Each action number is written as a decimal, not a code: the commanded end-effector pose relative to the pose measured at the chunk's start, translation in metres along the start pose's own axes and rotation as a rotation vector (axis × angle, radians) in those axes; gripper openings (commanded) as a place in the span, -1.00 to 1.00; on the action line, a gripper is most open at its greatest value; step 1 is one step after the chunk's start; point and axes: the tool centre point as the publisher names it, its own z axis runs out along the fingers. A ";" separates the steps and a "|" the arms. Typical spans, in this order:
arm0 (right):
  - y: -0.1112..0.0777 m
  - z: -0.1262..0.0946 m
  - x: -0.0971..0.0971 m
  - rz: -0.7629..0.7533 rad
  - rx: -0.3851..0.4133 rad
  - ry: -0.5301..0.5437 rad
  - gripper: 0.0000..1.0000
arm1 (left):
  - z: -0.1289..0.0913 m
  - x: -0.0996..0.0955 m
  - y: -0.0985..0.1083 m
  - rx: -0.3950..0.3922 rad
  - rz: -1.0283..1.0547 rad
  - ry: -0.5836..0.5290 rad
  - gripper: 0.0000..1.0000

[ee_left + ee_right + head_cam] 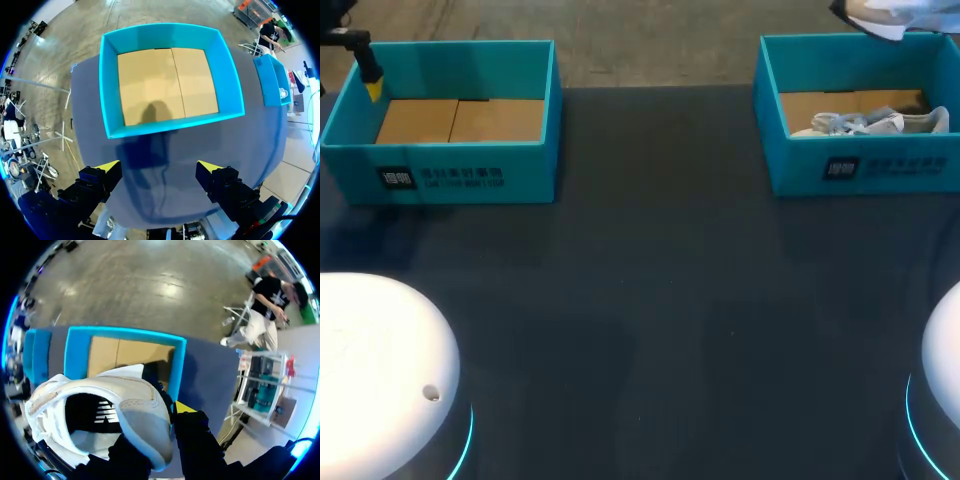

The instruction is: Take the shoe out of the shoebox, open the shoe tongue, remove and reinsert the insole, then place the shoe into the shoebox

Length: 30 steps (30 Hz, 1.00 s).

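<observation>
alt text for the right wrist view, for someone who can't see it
A white shoe is clamped in the right arm's jaws, its opening facing the camera. Beyond it lies an open teal shoebox with its cardboard floor showing.

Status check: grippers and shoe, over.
Left gripper open, empty. Right gripper shut on white shoe, held over teal cardboard shoebox. Second white shoe lies inside.

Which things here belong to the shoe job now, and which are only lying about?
For the job:
- lifted shoe
- right gripper, its fingers holding that shoe
- right shoebox

Lying about, it seems:
- empty left box
- second shoe, inside the right shoebox
- left gripper, open, holding nothing, near the left box
</observation>
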 end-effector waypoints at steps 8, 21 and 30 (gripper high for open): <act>0.002 0.011 0.020 0.247 -0.018 -0.061 -1.00 | 0.000 0.000 0.002 0.003 0.000 -0.002 1.00; 0.003 0.028 0.021 0.278 -0.012 -0.107 -1.00 | 0.000 0.000 0.002 0.003 0.000 -0.002 1.00; -0.001 0.036 0.025 0.320 -0.009 -0.116 -1.00 | 0.000 0.000 0.002 0.003 0.000 -0.002 1.00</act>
